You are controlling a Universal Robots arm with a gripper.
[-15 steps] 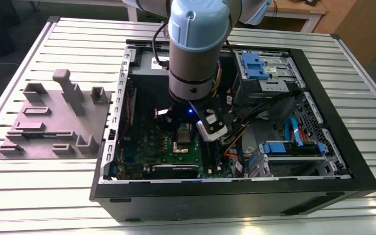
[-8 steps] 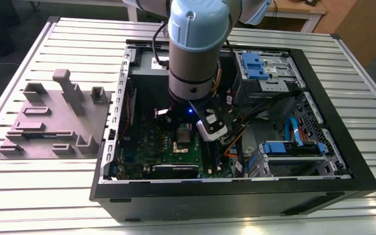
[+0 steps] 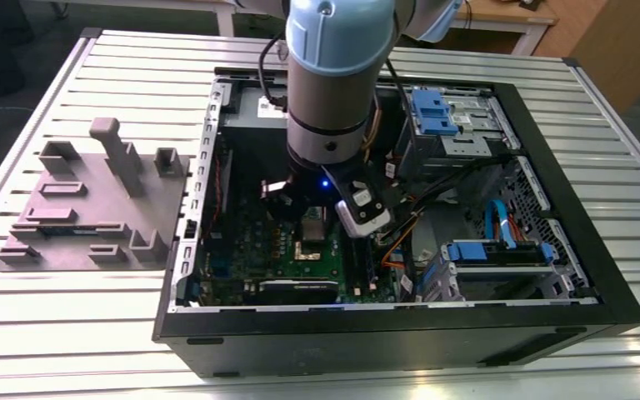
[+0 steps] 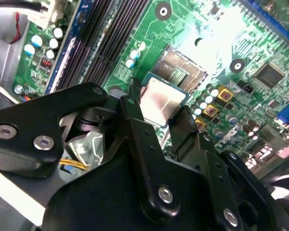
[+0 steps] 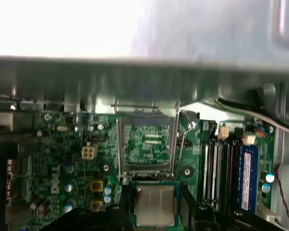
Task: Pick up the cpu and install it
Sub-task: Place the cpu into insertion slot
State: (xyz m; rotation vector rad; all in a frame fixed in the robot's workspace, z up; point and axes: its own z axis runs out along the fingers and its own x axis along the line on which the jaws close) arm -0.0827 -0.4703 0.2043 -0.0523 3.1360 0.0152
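— Pincer [image 4: 158, 109] first: what was it doing?
— Pinching the cpu [image 5: 155, 206] by two opposite edges. The chip lay flat with its metal top towards both wrist views. It's square, so no long axis, and its sides ran parallel to the open socket [image 5: 147, 144] just beyond.
— Room around it?
— Memory slots [image 5: 216, 166] ran close alongside. The motherboard [image 5: 62, 159] sat walled in by the computer case [image 3: 409, 333], on the slatted desk [image 3: 76, 333].

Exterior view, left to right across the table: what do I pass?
Grey fixture plate → robot arm reaching into the open computer case → lower drive cage with blue latch.
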